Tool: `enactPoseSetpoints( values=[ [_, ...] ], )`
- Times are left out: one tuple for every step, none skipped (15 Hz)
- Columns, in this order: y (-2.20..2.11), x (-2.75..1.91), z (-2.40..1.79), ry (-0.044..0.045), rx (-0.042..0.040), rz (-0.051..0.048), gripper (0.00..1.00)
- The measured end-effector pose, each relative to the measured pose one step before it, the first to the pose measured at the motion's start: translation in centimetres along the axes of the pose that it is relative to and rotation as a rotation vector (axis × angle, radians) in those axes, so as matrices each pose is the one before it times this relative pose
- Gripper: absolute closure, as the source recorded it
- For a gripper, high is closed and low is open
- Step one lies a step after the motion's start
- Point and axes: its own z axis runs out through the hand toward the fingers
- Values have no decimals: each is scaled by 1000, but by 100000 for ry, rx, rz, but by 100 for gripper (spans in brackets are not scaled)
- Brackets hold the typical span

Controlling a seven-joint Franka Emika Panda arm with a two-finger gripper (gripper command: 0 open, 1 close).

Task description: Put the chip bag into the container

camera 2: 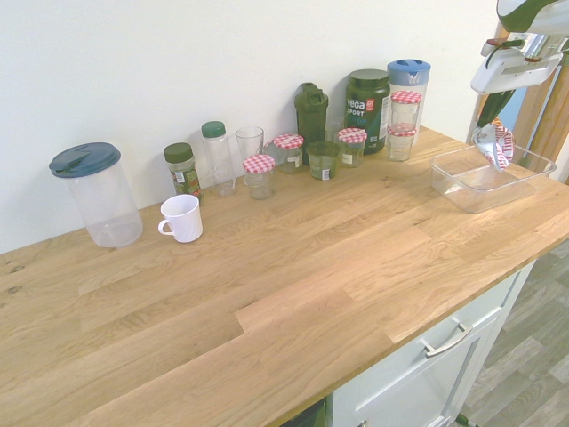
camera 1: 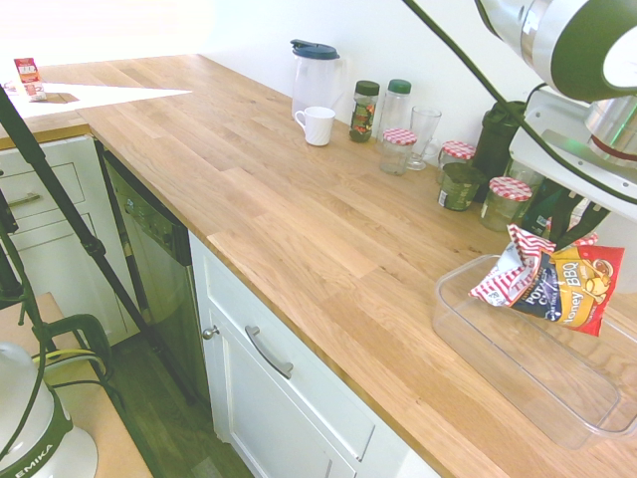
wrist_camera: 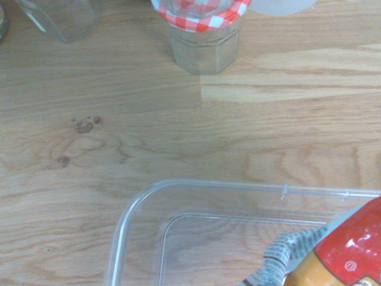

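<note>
red, blue and striped, the chip bag [camera 1: 562, 284] is mine for now – my pincer [camera 1: 565, 239] is clamped on its upper edge. i hold it above the clear plastic container [camera 1: 537, 363] – tilted, striped end out to one side.

Small crinkled foil chip bag, red-orange and dark blue, striped red-and-white end, yellow "BBQ" print [camera 1: 574, 286]: closed on by gripper [camera 1: 569, 235], hung tilted over container | Shallow clear plastic rectangular tub, rounded corners, lidless [camera 2: 476, 197]: sat upright, flat on wooden counter [camera 2: 267, 302]
</note>
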Motion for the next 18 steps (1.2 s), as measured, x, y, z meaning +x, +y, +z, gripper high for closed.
enactPoseSetpoints(
  values=[
    [22, 453, 771, -685, -64, -145, 100],
    [105, 410, 748, -765, -165, -434, 100],
    [81, 368, 511, -488, 77, -431, 100],
    [140, 348, 344, -246, -34, -343, 100],
    [190, 309, 214, -163, 134, -270, 100],
    [198, 247, 231, -156, 91, -248, 100],
    [308, 149, 282, -255, -87, -160, 100],
    [258, 112, 272, -254, 74, -197, 100],
    [250, 119, 326, -244, 211, 13, 100],
    [226, 123, 358, -177, 230, 87, 100],
    [157, 140, 389, 167, -45, 122, 100],
    [104, 133, 361, 256, 138, 240, 100],
    [82, 71, 353, -231, 429, 271, 100],
    [135, 80, 357, -234, 230, 134, 100],
    [225, 123, 436, -113, 36, 123, 100],
    [256, 149, 457, -16, -61, 215, 100],
    [297, 169, 477, -114, 4, 353, 100],
    [345, 169, 501, 61, -266, 282, 100]
  ],
)
